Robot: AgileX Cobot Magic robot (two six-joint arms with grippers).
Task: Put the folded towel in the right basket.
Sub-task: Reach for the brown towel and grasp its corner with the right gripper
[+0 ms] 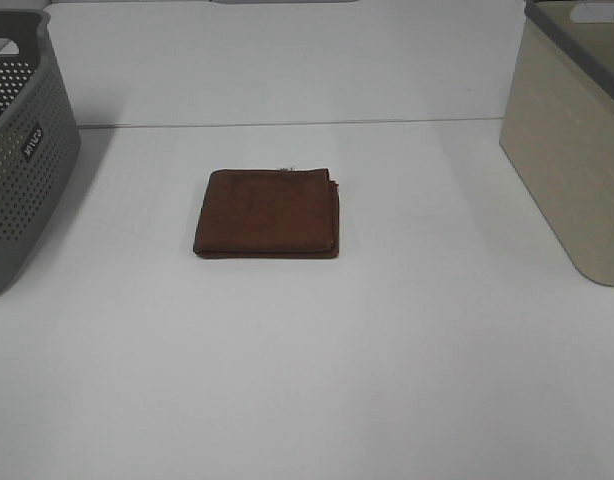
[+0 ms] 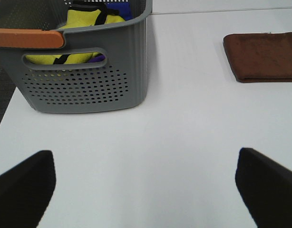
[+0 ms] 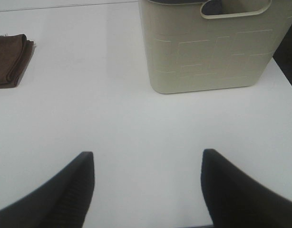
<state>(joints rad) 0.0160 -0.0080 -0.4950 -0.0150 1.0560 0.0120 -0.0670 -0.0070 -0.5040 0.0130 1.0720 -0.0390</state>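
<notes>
Left claw [image 2: 145, 154] and right claw [image 3: 148, 153] gape wide above counter [image 1: 307, 390]; towel [image 1: 268, 213] lies flat, well left of beige basket [image 1: 572, 150]; right claw should pinch its folded edge, keeping folds together.

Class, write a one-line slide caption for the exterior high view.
Folded brown towel lies flat on the white table, between a grey perforated basket at left and a beige basket at right.

The left gripper [image 2: 146, 190] is finished in plain black, pretty blurred tbh. Fine ribbing can be made out on the black fingers [image 3: 65, 199] of the right gripper [image 3: 148, 190].
</notes>
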